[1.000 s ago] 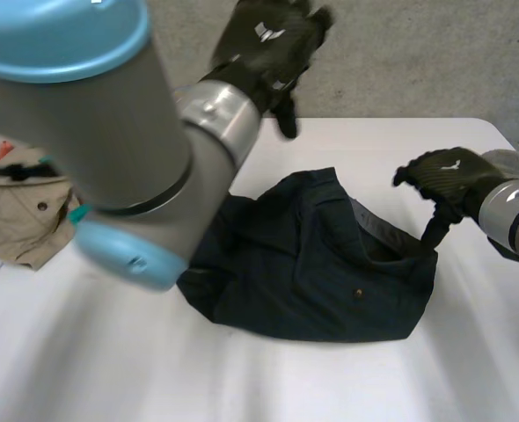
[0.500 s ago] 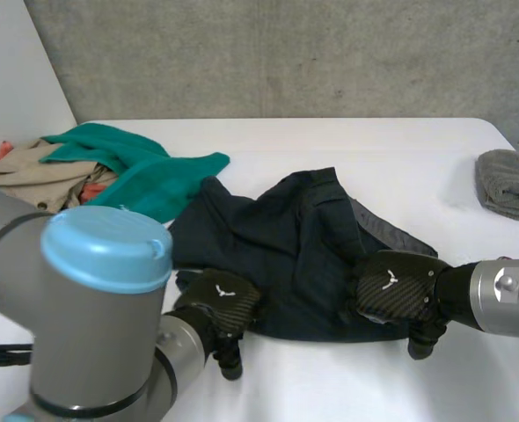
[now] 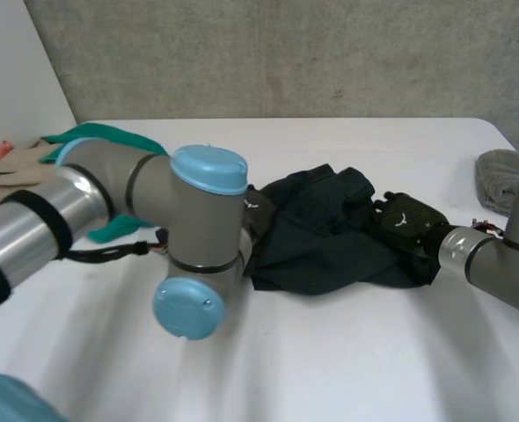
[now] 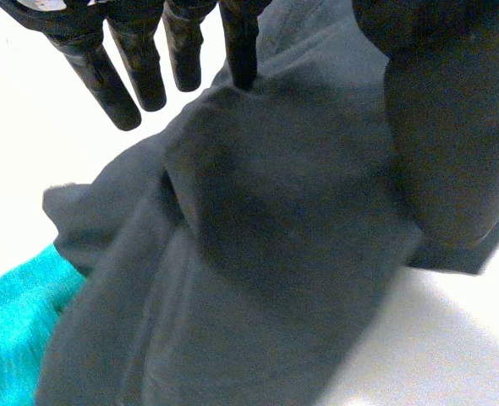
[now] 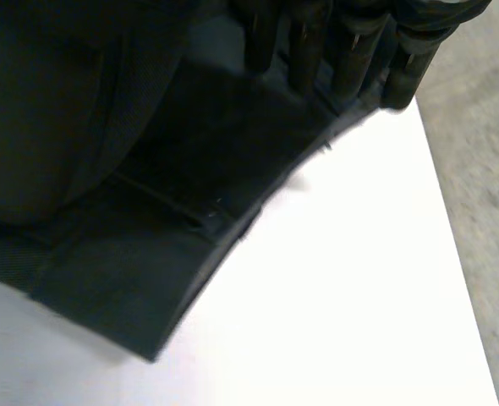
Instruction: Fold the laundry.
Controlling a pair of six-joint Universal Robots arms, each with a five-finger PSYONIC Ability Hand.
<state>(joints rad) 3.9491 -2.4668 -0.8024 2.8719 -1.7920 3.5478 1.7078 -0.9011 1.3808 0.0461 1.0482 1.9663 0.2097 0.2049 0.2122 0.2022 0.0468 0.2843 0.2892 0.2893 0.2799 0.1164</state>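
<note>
Surface: a white table, its far edge against a grey concrete wall.

Item under task: one dark navy garment of woven cloth, bunched in a heap at the middle of the table. In the head view its long axis runs across the table from the robot's left to its right, and its banded waist edge lies at the right end. The left end lies just beside a teal green cloth.

Left hand: at the garment's left end. One straight finger meets the cloth and the thumb stands opposite with a fold between them, so the hand pinches the garment. Its other fingers stand clear over bare table.

Right hand: at the garment's right end, back uppermost. In the right wrist view its fingers come down on the fold by the waist edge and clamp it. That edge lies on the table.

Surroundings: a beige garment lies past the teal cloth at the table's left edge. A folded grey cloth lies at the right edge, well apart from the navy garment.
</note>
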